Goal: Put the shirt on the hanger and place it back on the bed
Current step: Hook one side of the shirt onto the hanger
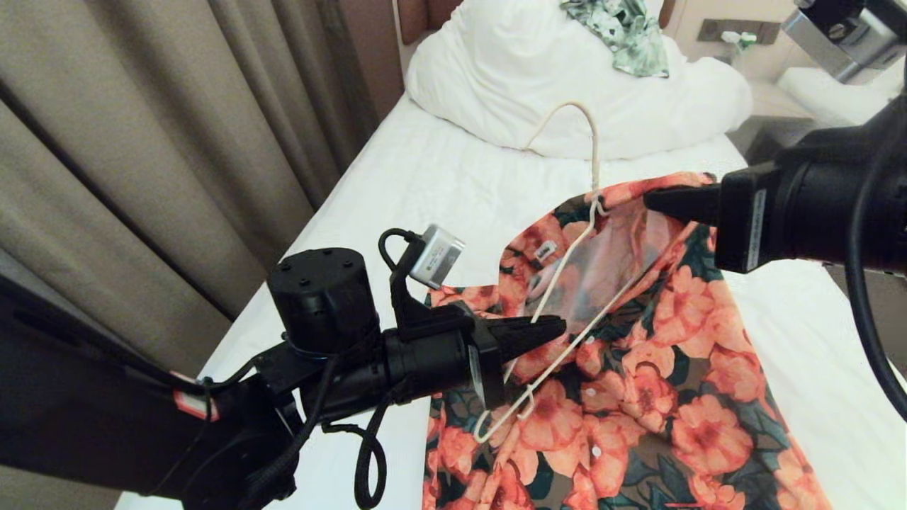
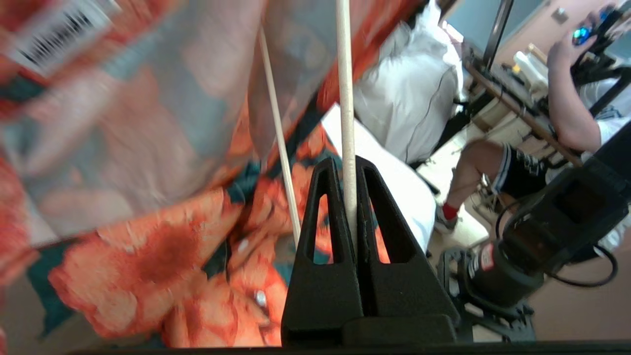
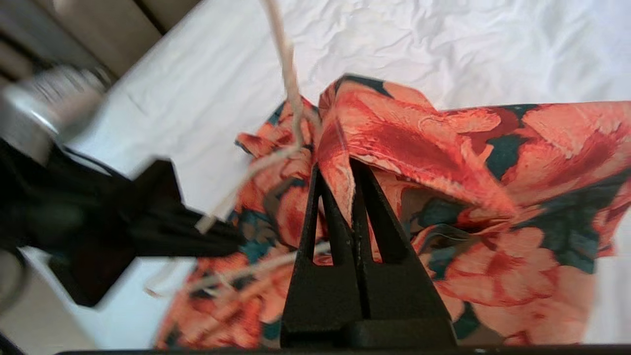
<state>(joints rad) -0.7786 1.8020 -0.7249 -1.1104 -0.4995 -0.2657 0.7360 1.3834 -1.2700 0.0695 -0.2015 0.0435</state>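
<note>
The floral shirt (image 1: 638, 397) lies mostly on the white bed (image 1: 439, 184), its collar opening spread between my two grippers. The cream wire hanger (image 1: 595, 156) lies half inside that opening, hook pointing toward the pillow end. My left gripper (image 1: 556, 327) is shut on one of the hanger's wires (image 2: 347, 98), and in the left wrist view the jaws (image 2: 348, 165) pinch it with the shirt (image 2: 148, 246) behind. My right gripper (image 1: 655, 200) is shut on the collar edge at the far side. In the right wrist view (image 3: 335, 170) a fold of shirt (image 3: 419, 143) sits between the fingers, beside the hanger (image 3: 291, 88).
A bunched white duvet (image 1: 538, 78) fills the head of the bed, with a green-and-white leafy garment (image 1: 627, 32) on it. Beige curtains (image 1: 142, 142) hang along the left side. A seated person (image 2: 567, 113) shows in the left wrist view, beyond the bed.
</note>
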